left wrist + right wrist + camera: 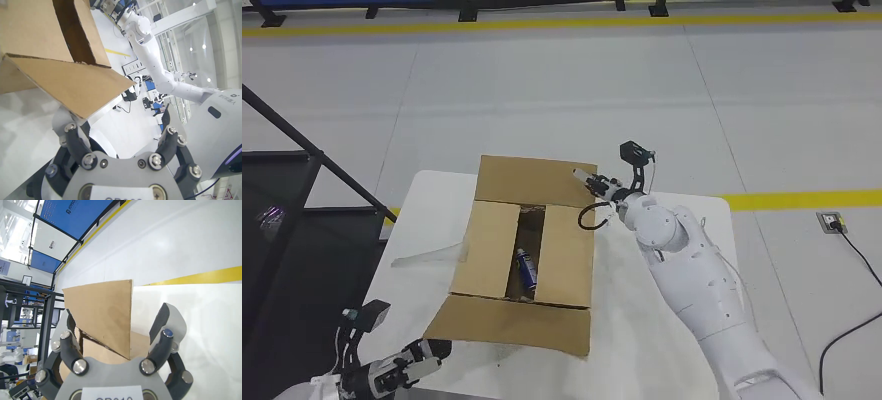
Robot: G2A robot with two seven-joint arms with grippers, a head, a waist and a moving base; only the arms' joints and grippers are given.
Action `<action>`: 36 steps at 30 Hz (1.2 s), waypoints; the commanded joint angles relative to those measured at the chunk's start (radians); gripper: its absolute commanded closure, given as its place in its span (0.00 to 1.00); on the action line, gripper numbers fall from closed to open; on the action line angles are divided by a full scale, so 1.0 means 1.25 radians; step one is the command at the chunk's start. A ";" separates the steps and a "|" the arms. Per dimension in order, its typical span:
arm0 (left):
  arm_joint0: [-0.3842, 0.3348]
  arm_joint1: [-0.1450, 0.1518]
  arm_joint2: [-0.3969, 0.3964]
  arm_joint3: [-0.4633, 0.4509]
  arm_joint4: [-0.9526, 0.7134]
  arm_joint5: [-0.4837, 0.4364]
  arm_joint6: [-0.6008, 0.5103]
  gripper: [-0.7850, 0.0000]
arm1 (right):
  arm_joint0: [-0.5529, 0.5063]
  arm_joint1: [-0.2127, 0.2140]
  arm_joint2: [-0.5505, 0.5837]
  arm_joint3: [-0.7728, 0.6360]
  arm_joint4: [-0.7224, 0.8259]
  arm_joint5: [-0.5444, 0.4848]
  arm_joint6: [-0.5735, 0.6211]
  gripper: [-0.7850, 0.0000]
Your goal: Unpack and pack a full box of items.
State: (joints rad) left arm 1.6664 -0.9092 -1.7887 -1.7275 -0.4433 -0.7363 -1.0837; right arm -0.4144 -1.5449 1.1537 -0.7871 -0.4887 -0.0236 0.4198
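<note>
Box: a brown cardboard box (487, 250) sits mid-table on a white table (432, 200). Its two side flaps are folded inward with a narrow gap between them. The far flap (537, 178) and the near flap (512, 325) stick outward.
Contents: a blue bottle (526, 266) lies inside, seen through the gap. Anything else in there is hidden.
Right side: the right gripper (116, 321) is at the far flap's right corner. Its fingers are spread apart with the flap's edge standing between them, not pinched.
Left side: the left gripper (121, 119) is low at the near flap's left corner. It is spread apart and holds nothing, with one finger (75, 123) just beside the corner.
Risk: a claw closing on a bare corner may bend the cardboard or slip off. Uneven pulls on the two flaps could drag or twist the light box.
In the way: the inward side flaps cover most of the opening and block any reach to the bottle.
Around: a clear thin wrapper (427, 258) lies on the table left of the box. A black metal frame (282, 200) stands beyond it.
</note>
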 commanded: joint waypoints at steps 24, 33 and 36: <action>-0.115 -0.008 0.061 -0.056 0.045 0.162 0.213 0.00 | 0.092 0.012 0.102 0.206 0.365 -0.450 0.251 0.00; -0.173 -0.015 0.120 -0.061 0.161 0.254 0.294 0.00 | 0.029 0.050 0.149 0.047 0.416 -0.485 0.418 0.00; -0.189 -0.018 0.143 -0.058 0.179 0.266 0.311 0.00 | -0.004 0.063 0.159 -0.033 0.408 -0.469 0.467 0.00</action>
State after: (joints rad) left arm 1.4369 -0.9301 -1.6208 -1.8031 -0.2222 -0.4054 -0.7004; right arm -0.4042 -1.4717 1.3476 -0.7871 0.0257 -0.6196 0.9811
